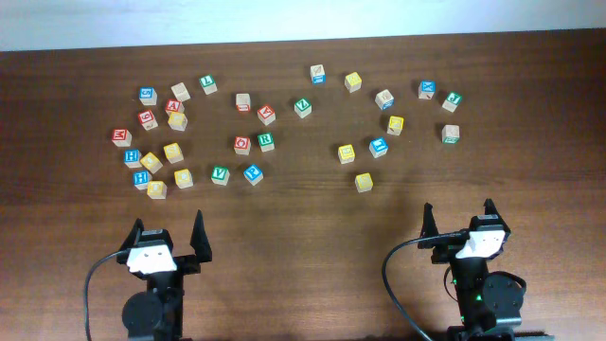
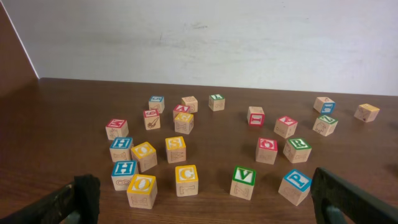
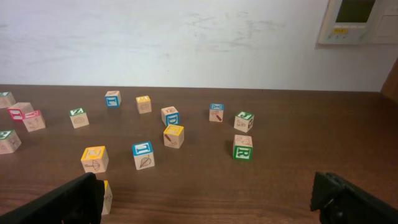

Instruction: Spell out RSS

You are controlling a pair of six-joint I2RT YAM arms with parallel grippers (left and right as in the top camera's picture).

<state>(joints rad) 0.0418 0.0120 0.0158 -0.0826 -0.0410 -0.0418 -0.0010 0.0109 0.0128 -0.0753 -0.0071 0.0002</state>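
Across the upper half of the bench (image 1: 303,237) lie scattered wooden letter cubes (image 1: 353,81), a green R cube (image 1: 266,140) near centre; below, left tool (image 1: 169,223) and right tool (image 1: 458,208) stand wide, empty

Green R cube (image 2: 298,150), seemingly face-up

Reference: green R cube (image 1: 266,140).

- **Right of it:** bare tabletop (image 1: 303,218) as far as a yellow cube (image 1: 347,152). Passage open.
- **Left of it:** a red cube (image 1: 242,144) stands just beside it. The gap is narrow.
- **Behind it:** another red cube (image 1: 266,115) stands near.
- **In front of it:** a blue cube (image 1: 253,174) and a green V cube (image 1: 220,174) partly bar the approach. Past these lies a broad bare strip.
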